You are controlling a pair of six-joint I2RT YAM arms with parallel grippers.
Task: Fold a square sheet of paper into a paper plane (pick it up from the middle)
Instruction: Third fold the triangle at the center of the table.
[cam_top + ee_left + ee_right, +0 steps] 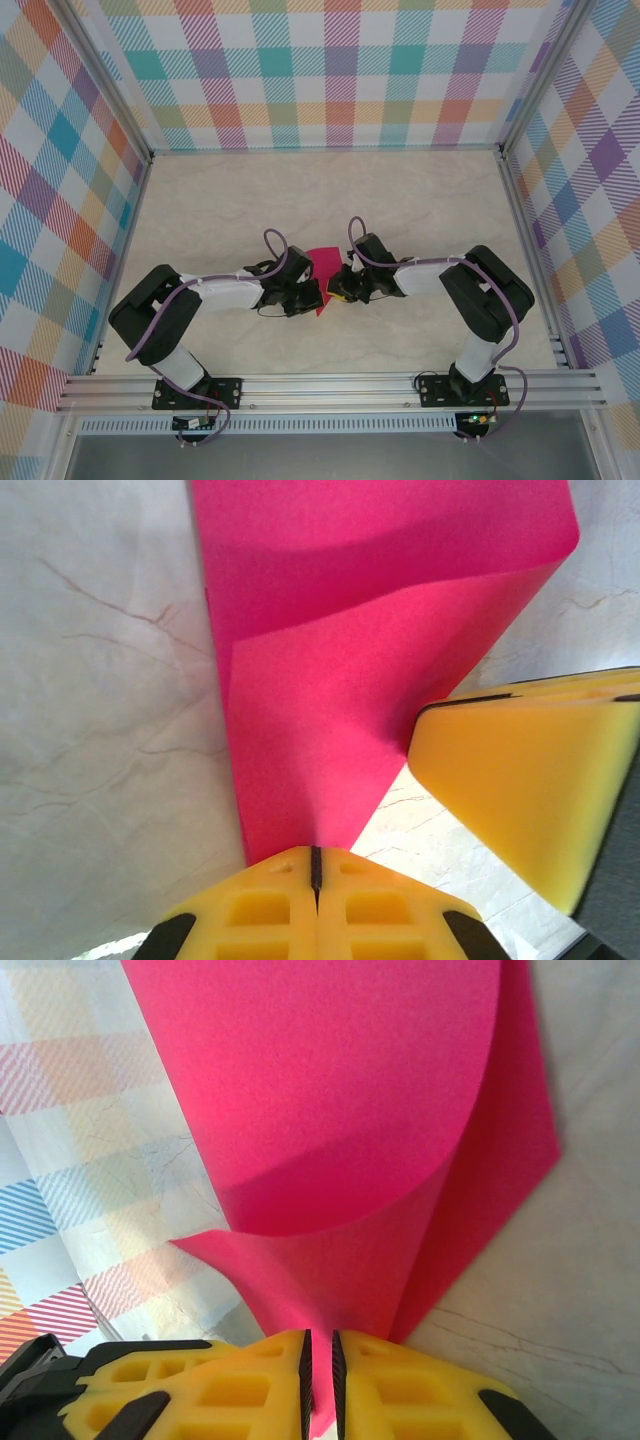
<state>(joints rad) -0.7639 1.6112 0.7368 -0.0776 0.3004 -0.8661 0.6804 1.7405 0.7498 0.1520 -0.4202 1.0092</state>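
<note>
1. The table [420,200] is pale and marbled, and plaid walls [330,70] stand along its far and side edges.
2. The left arm [220,290] and right arm [440,275] reach inward over the table's near half. They meet at mid-width and hide part of the paper from above.
3. The square sheet of paper [323,265] is held curled over the table's middle. Its long axis runs near to far, and it narrows toward the table's near edge.
4. The left gripper [315,865] is pressed together on the sheet's narrow end, and the right gripper [320,1350] is part open around the sheet.

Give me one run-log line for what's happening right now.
left gripper: shut on square sheet of paper | right gripper: part open around same sheet | sheet: curled between them | stage: no plane yet
</note>
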